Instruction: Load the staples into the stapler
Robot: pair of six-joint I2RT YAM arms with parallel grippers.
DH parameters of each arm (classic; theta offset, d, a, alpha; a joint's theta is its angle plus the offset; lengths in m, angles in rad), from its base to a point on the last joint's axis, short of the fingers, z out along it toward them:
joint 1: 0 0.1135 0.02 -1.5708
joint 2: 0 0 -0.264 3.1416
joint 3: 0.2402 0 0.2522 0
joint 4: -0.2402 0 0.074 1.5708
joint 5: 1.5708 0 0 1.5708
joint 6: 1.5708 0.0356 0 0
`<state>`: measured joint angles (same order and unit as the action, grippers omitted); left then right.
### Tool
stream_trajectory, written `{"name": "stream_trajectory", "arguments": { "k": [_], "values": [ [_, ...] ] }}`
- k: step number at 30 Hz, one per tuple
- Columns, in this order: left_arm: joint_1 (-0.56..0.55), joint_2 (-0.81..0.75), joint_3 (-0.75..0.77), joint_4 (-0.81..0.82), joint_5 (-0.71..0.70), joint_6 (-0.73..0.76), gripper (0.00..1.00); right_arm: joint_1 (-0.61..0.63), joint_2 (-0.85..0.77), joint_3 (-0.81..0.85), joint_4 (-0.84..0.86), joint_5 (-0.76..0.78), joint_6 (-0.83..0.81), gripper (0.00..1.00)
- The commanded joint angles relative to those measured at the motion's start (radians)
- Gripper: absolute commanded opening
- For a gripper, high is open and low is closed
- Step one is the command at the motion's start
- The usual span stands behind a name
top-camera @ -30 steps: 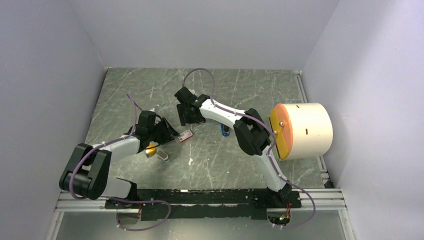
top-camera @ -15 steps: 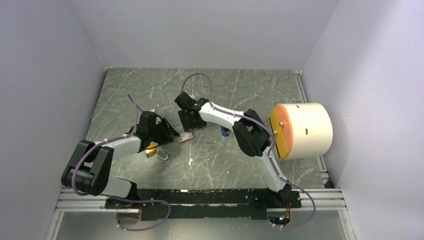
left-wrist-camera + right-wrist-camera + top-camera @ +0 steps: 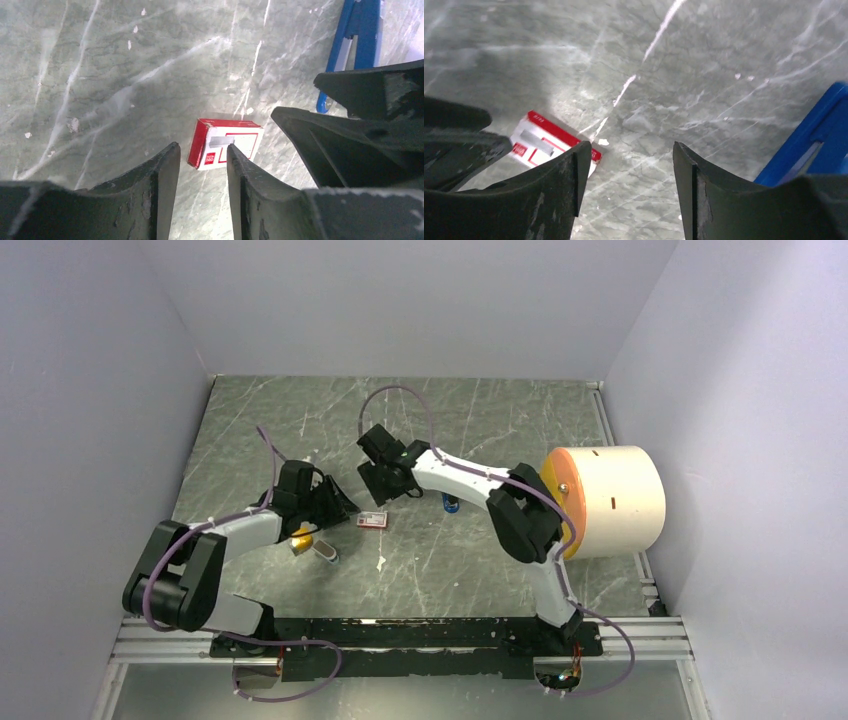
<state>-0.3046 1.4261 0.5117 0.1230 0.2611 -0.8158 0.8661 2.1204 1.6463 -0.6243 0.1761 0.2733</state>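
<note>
1. A grey-green marbled table (image 3: 480, 420) is closed in by pale walls (image 3: 400, 300) at the back and on both sides.
2. A red-and-white box (image 3: 372, 520) lies flat near the middle. A grey strip (image 3: 222, 141) shows on its top face — print or staples, I cannot tell.
3. The stapler (image 3: 450, 503), blue, lies right of the box and apart from it, peeping out beside the right arm.
4. The left gripper (image 3: 343, 508) is just left of the box, fingers apart, nothing between them.
5. The right gripper (image 3: 380, 483) hangs just behind the box, fingers wide apart over bare table, holding nothing.
6. Left of the box and nearer the rail lie an orange block (image 3: 300, 538) and a small dark piece (image 3: 325, 553); a white scrap (image 3: 381, 562) lies in front of the box.
7. Far right of the box, a white drum (image 3: 610, 502) stands at the table's edge — the right arm's elbow overlaps its orange face.
8. The box's right and near sides are free; bare table runs from behind the right gripper to the back wall.
</note>
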Motion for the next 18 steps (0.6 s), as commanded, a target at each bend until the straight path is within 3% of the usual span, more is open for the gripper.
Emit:
{"name": "stream_trajectory", "arguments": {
  "k": [1, 6, 11, 18],
  "values": [
    [0.004, -0.066, 0.04, -0.05, -0.009, 0.024, 0.45, -0.002, -0.109, -0.061, 0.169, -0.142, -0.311, 0.66],
    [0.005, -0.106, 0.047, -0.097, -0.04, 0.013, 0.52, -0.001, -0.173, -0.178, 0.259, -0.409, -0.585, 0.7],
    [0.014, -0.137, 0.046, -0.121, -0.08, -0.018, 0.56, -0.003, -0.177, -0.207, 0.265, -0.562, -0.736, 0.71],
    [0.055, -0.164, 0.03, -0.159, -0.103, -0.017, 0.44, -0.004, -0.072, -0.125, 0.173, -0.613, -0.83, 0.65]
  ]
}}
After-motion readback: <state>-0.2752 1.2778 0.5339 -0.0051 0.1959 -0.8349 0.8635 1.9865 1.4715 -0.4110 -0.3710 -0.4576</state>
